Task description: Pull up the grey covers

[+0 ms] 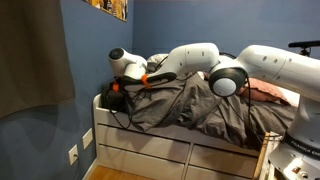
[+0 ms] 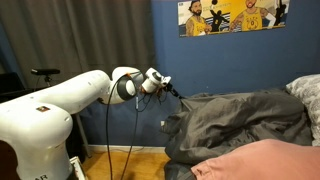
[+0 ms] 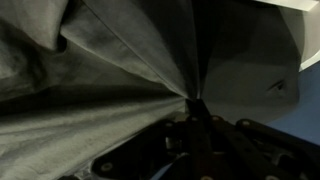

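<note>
The grey covers (image 1: pixel 185 108) lie rumpled over the bed, also seen in an exterior view (image 2: pixel 240 120). My gripper (image 1: pixel 117 92) is at the bed's end, shut on a corner of the covers, which stretch taut from it (image 2: pixel 178 96). In the wrist view the fabric (image 3: pixel 110 70) fans out in tight folds from the pinch point at my gripper (image 3: pixel 193 103). The fingers themselves are dark and mostly hidden.
A white bed frame with drawers (image 1: pixel 130 150) stands against a blue wall. A pinkish-brown pillow (image 2: pixel 265 160) and a light grey-white pillow (image 2: pixel 305 92) lie on the bed. A poster (image 2: pixel 235 15) hangs on the wall. A dark curtain (image 1: pixel 35 50) hangs beside the bed.
</note>
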Action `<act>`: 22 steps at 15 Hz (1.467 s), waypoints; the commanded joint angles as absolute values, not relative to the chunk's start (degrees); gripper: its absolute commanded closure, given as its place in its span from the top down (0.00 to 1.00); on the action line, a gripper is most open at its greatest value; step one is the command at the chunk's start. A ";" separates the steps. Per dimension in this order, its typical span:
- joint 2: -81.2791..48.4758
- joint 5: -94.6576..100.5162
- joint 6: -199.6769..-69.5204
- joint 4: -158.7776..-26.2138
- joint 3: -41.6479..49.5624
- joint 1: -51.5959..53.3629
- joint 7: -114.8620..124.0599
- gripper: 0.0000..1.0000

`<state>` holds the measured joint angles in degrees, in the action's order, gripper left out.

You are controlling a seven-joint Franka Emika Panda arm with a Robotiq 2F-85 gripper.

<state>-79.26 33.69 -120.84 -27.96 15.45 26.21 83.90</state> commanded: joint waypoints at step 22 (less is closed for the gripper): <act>-78.79 36.27 -152.15 -23.64 32.56 29.74 92.49 0.01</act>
<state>-78.85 36.33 -152.17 -23.64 32.67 29.79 92.70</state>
